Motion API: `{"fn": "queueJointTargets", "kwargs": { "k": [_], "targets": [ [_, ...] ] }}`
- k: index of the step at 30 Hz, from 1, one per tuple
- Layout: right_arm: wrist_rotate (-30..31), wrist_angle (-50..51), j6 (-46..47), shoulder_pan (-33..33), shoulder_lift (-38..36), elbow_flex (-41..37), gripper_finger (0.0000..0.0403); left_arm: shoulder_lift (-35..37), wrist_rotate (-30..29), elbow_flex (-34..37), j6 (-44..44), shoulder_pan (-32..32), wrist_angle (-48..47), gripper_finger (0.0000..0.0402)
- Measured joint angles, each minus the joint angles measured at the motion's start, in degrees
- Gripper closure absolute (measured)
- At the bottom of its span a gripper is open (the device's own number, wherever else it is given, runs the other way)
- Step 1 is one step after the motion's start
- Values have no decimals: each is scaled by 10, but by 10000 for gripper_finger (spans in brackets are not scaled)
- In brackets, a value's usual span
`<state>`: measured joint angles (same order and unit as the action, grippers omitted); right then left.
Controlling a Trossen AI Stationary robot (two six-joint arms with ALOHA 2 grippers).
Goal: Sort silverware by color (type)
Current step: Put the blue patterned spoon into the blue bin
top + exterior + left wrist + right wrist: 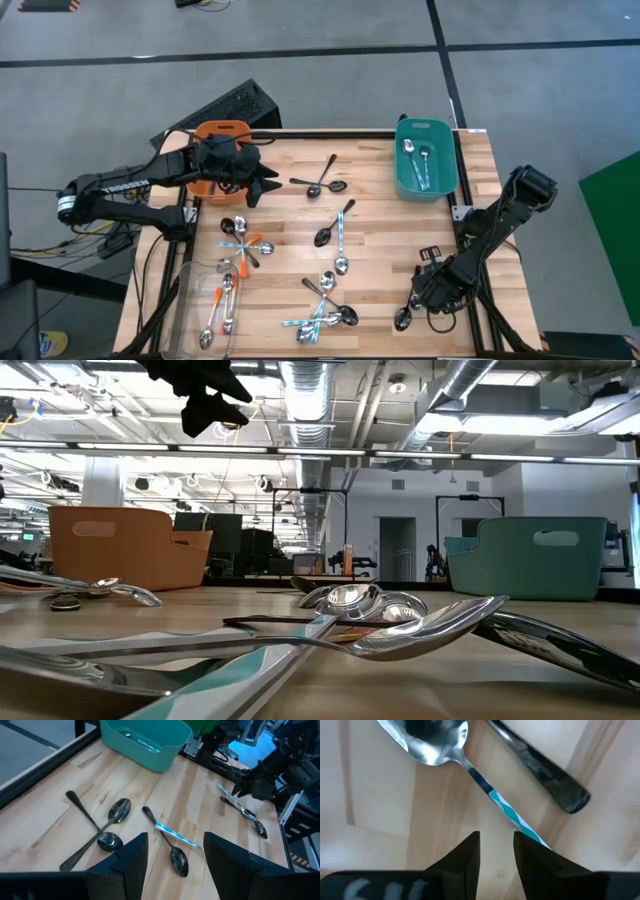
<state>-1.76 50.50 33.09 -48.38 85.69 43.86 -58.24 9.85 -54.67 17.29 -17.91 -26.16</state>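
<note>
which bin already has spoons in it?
The teal bin at the table's far right corner: two spoons lie inside. The orange bin, far left, is mostly hidden under the left arm.

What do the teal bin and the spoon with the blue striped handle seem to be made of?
The teal rectangular bin looks like moulded plastic: matte, even colour, rounded rim. The blue-striped-handled spoon has a shiny bowl reflecting light, probably polished metal; whether its handle is painted or coated is unclear.

Overhead sees all; low grazes tabletop (520, 680); wrist cameras close, sharing spoons.
</note>
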Motion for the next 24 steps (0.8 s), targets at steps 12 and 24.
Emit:
{"fn": "queueJointTargets", "kwargs": {
  "k": [12,24],
  "targets": [
    [8,14,-23,9,-41,0,262,0,0,0,-3,0,-4,223],
    [36,-44,-62,24,-49,-57,262,0,-22,0,12,0,-6,223]
  ]
}}
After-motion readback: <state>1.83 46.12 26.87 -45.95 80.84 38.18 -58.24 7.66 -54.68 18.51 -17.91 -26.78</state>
